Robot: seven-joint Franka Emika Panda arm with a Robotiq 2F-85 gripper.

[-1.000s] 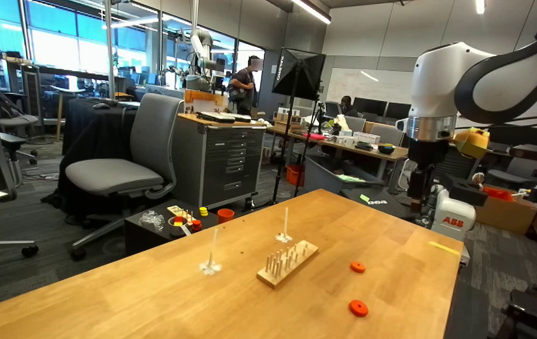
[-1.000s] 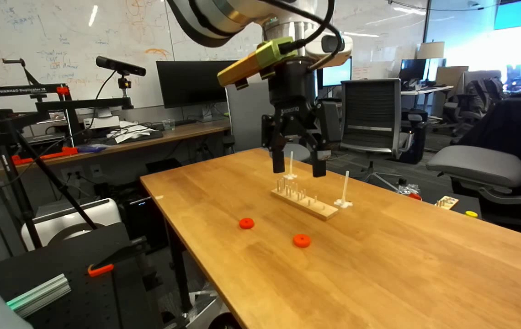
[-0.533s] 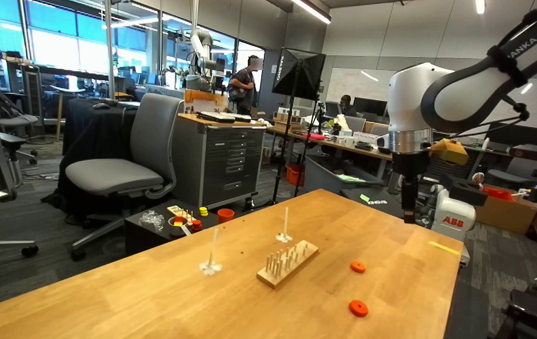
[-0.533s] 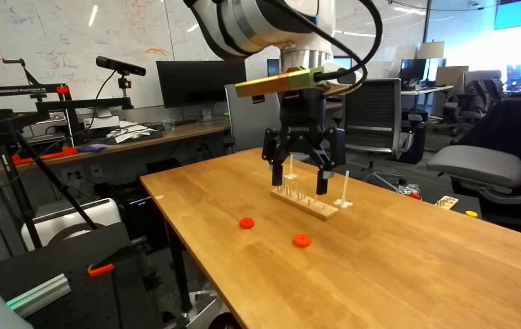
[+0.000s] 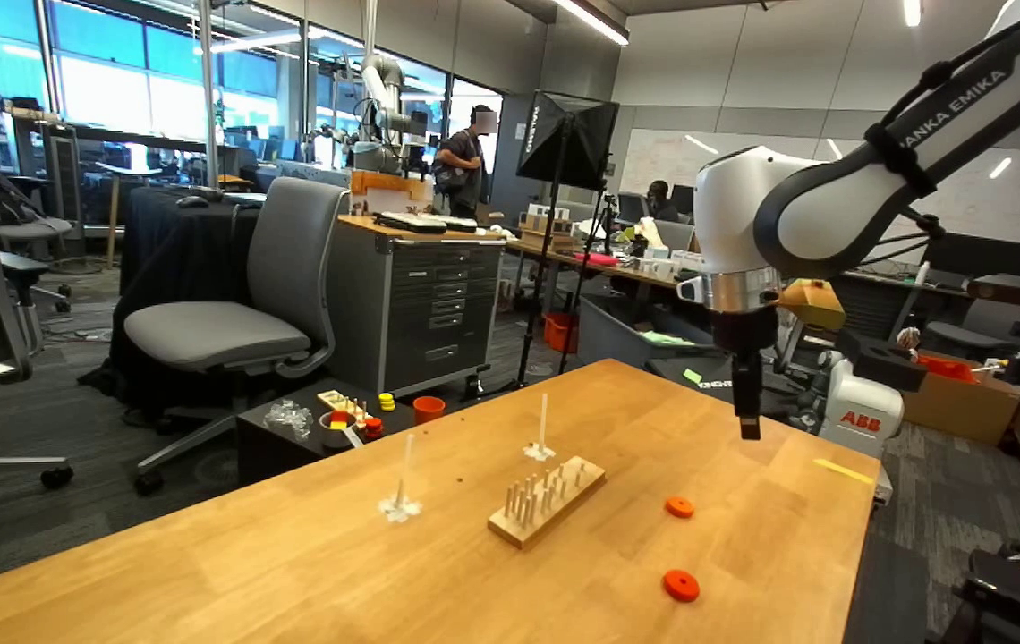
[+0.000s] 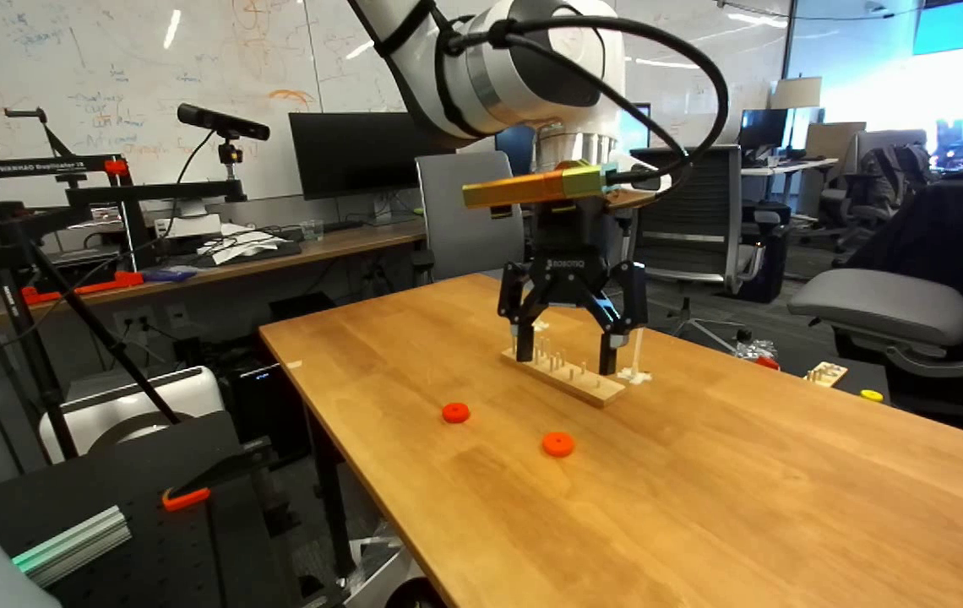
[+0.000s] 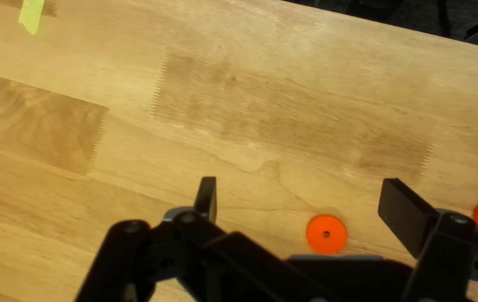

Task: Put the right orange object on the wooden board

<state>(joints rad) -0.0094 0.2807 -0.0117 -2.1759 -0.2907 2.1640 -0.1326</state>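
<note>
Exterior view: the claw (image 6: 566, 351), lettered ROBOTIQ, stands wide; a black bar (image 6: 59, 165) reads WANHAO.

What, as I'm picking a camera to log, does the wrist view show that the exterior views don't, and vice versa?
Only the wrist view shows saw-toothed seams in the tabletop. Only the exterior views show the pegged wooden board and the robot arm. Both kinds share the end effector and two orange discs, one cut off at the wrist view's edge.
</note>
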